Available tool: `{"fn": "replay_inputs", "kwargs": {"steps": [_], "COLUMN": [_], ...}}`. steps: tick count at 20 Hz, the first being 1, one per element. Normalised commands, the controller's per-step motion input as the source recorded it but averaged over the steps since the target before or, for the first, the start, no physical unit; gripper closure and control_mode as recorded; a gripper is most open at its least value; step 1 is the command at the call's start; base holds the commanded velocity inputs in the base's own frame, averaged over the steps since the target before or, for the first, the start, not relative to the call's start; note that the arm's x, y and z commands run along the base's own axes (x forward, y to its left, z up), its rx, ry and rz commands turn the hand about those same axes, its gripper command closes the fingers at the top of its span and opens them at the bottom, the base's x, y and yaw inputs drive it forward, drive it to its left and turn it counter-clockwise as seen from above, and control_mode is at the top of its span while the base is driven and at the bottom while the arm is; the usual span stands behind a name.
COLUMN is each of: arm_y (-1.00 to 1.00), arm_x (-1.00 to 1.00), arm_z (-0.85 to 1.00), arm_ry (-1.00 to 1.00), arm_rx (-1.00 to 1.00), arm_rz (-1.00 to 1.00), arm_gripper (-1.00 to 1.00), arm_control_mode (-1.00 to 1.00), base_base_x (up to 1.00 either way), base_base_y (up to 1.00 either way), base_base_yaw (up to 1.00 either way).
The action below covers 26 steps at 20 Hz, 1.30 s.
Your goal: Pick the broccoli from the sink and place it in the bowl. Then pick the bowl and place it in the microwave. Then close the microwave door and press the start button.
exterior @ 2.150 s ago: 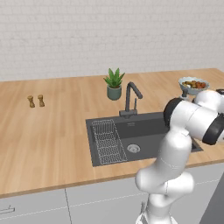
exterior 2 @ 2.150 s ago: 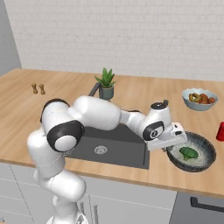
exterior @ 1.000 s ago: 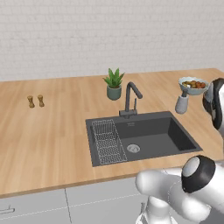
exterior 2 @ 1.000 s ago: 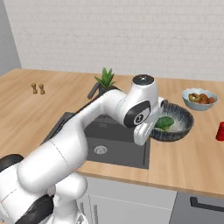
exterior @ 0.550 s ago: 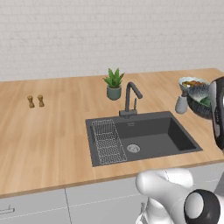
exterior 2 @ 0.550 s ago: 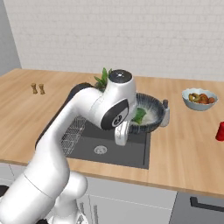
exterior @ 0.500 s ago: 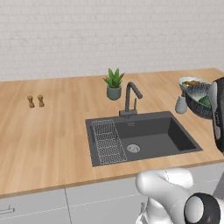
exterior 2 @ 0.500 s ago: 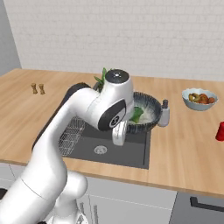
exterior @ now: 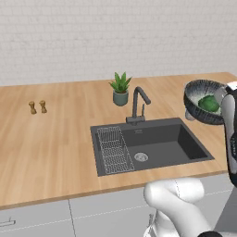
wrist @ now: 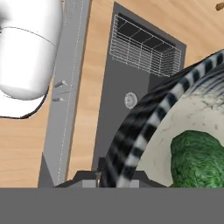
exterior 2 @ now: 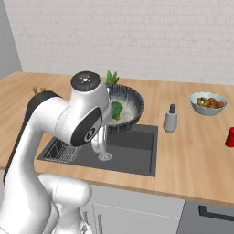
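Two base cameras behind the arm, left and right, both facing the sink [exterior: 152,143], hand camera close above the bowl [wrist: 144,131]

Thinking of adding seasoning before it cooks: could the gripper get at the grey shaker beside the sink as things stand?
Probably not: the gripper is clamped on the rim of the bowl holding the broccoli, raised above the sink. The shaker itself stands unobstructed.
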Motion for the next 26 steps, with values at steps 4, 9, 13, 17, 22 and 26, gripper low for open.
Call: {"fn": "replay_inputs", "kwargs": {"steps": [4,9,13,17,22,26], "arm_y": [0.68,0.63,0.59,0.43,0.15,0.02], "arm_x": [-0.08,-0.12,-0.05,-0.35,-0.41,-0.31], "arm_z": [0.44,0.23,0.01,0.07,0.13,0.10], "arm_ry": [0.00,0.00,0.01,0.00,0.03,0.06], "arm_rx": [0.00,0.00,0.00,0.00,0.00,0.00], "arm_rz": [0.13,0.15,0.14,0.12,0.09,0.08], "arm_gripper": [1.00,1.00,1.00,1.00,1.00,1.00], "arm_control_mode": [-1.00,-1.00,-1.00,-1.00,-1.00,-1.00], "base_base_x": [0.00,0.00,0.00,0.00,0.00,0.00], "base_base_y": [0.00,0.00,0.00,0.00,0.00,0.00], "base_base_yaw": [0.00,0.00,0.00,0.00,0.00,0.00]}}
